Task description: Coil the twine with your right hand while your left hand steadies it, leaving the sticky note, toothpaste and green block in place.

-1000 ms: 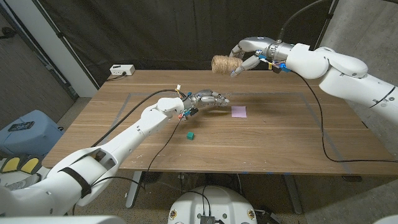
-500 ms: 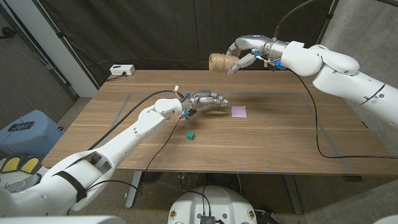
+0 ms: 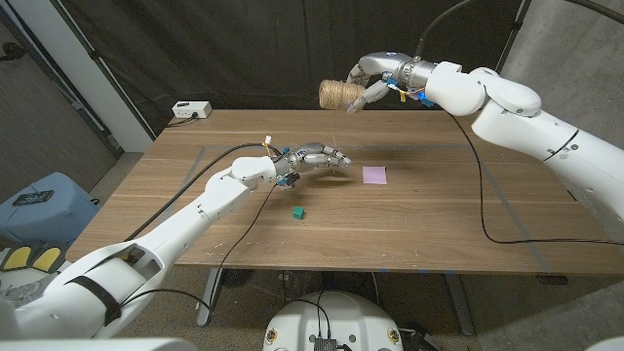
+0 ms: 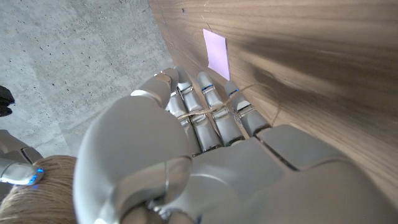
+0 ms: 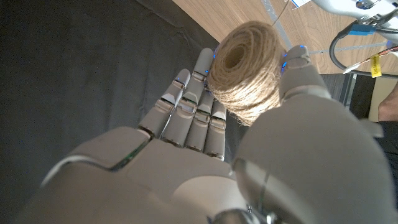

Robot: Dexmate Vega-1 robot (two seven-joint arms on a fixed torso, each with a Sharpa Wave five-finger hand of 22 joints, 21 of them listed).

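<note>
Currently the twine ball [image 3: 339, 95] is held aloft in the right hand [image 3: 369, 84], well above the far part of the wooden table [image 3: 429, 219]; in the right wrist view the ball [image 5: 244, 70] is seen clasped between the thumb and the fingers [image 5: 186, 115], its hollow core facing outward along the fingers. The left hand [image 3: 317, 156] is raised just over the table, just beside the purple sticky note [image 3: 374, 175] on the side away from the right arm, fingers stretched toward the note. In the left wrist view a thin strand of twine [image 4: 214, 111] is seen crossing the inner sides of the left fingers [image 4: 208, 118], so the strand is judged to be looped or caught there; whether it is actually pinched cannot be told. A faint line is seen in the head view rising from the left hand toward the ball, taken to be the free run of twine, nearly upright and leaning away from the sticky note. The green block [image 3: 299, 212] lies nearer the robot than the sticky note, well apart from both hands. No toothpaste can be made out. The coming move is judged to turn on this: the ball lies up and beyond the left fingers, so winding would be done by the right hand around a line anchored at the left. The strand slipping off the left fingers is the risk noted.
</note>
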